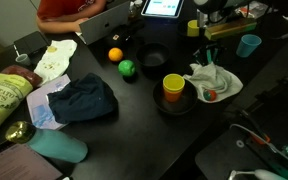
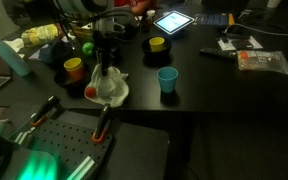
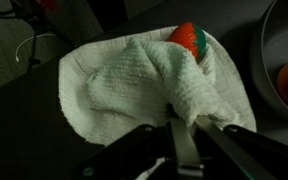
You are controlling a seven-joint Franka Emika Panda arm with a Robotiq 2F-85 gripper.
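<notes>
My gripper [image 3: 182, 118] is shut on a pinched fold of a white cloth [image 3: 124, 85], lifting its middle into a peak. In both exterior views the cloth [image 1: 210, 80] [image 2: 109, 88] hangs from the gripper [image 1: 206, 62] [image 2: 105, 66] with its lower part still on the black table. A small red and green toy [image 3: 188, 38] lies on the cloth's edge, also visible as the red toy [image 1: 211, 96] [image 2: 90, 92]. A yellow cup [image 1: 173, 87] in a dark bowl stands just beside the cloth.
On the table are a green ball [image 1: 127, 68], an orange ball [image 1: 114, 54], a black bowl [image 1: 152, 58], a blue cup [image 1: 248, 45] [image 2: 167, 79], dark blue clothing [image 1: 84, 99], a chip bag [image 1: 2, 92] and a tablet [image 1: 164, 8]. A person [image 1: 69, 9] sits at the far edge.
</notes>
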